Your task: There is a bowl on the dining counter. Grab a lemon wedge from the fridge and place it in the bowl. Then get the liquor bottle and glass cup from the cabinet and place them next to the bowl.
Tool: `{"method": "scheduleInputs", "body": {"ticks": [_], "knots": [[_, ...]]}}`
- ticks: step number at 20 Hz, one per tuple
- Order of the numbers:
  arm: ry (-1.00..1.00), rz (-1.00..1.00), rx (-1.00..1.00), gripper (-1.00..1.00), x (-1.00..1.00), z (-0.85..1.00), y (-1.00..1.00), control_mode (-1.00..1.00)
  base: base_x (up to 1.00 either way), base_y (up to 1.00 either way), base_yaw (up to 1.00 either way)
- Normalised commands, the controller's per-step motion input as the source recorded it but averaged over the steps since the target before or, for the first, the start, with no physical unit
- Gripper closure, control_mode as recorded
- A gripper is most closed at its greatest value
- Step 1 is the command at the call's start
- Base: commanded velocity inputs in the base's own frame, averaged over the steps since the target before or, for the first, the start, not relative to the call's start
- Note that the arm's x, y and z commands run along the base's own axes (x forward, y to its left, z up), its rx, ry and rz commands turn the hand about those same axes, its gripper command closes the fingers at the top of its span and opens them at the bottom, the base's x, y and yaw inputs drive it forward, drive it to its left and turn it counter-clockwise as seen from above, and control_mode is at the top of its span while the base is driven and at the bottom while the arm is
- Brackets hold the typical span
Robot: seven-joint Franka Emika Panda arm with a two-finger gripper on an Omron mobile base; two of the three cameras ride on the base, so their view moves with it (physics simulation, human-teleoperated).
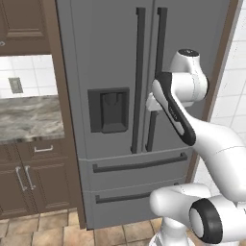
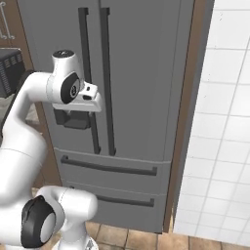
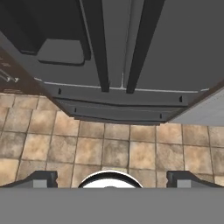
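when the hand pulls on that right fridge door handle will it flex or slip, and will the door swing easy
The right door handle looks like a long rigid dark bar fixed at both ends, so it probably won't flex. Its smooth surface could let the open hand slide down along it. The fridge door is tall and broad, so it likely feels heavy and swings in an arc rather than pulling straight out.

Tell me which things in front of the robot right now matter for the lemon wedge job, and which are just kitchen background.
Part of the job:
- fridge, both doors shut
- its right door handle, nearest the hand
- pincer, open, holding nothing

Just there:
- marble counter left of the fridge
- brown drawer units beneath it
- white tiled wall
- tiled floor
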Motion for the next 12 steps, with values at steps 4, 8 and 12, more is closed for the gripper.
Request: {"method": "scheduleInputs", "body": {"ticks": [4,8,12], "knots": [[0.0,0.0,0.0,-1.0,0.0,0.0,0.0,1.0,-0.24,-0.16,0.0],[-0.12,0.0,0.03,-1.0,0.02,-0.01,-0.12,-1.0,-0.02,-0.04,0.0],[-0.34,0.0,0.01,-1.0,0.07,0.12,-0.16,-1.0,0.0,0.0,0.0]]}}
